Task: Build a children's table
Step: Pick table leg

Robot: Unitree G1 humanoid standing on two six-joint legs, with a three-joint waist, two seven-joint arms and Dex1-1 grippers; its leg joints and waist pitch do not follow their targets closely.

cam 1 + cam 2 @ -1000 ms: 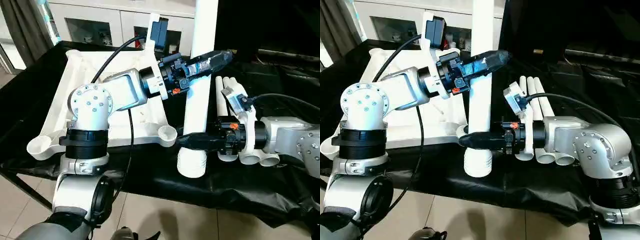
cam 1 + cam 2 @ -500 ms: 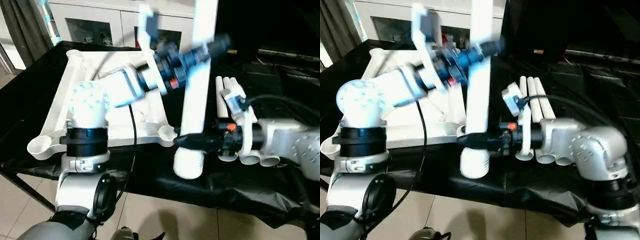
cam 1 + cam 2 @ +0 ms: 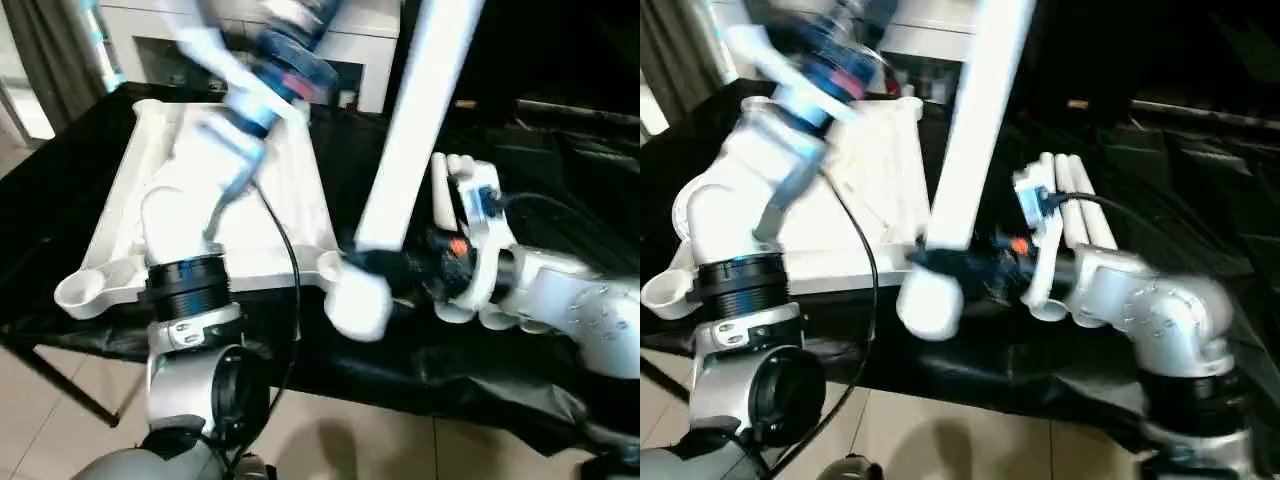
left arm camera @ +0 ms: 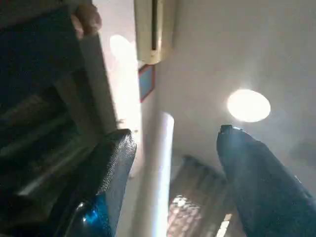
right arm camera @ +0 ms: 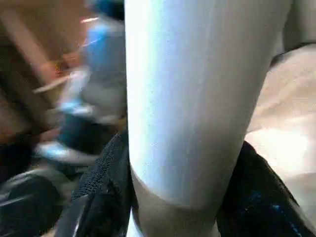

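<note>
The children's table top (image 3: 120,215) lies upside down on the black-draped surface, ribs up, with a round corner socket (image 3: 80,290) at the near left. One white leg (image 3: 410,140) leans with its upper end to the right; its wide end (image 3: 357,303) hangs near the top's near right socket (image 3: 332,265). My right gripper (image 3: 372,264) is shut on this leg low down, and in the right wrist view its fingers (image 5: 106,177) flank the leg (image 5: 192,98). My left arm (image 3: 250,100) is raised. My left gripper (image 4: 175,133) is open and holds nothing.
Three more white legs (image 3: 1065,175) lie side by side on the black cloth behind my right forearm (image 3: 570,300). The near table edge drops to a tiled floor (image 3: 60,440). White cabinets (image 3: 180,45) stand behind the work surface.
My left gripper has let go of the leg and opened, and the arm has swung up. The leg now leans right at its upper end, with its wide end shifted left.
</note>
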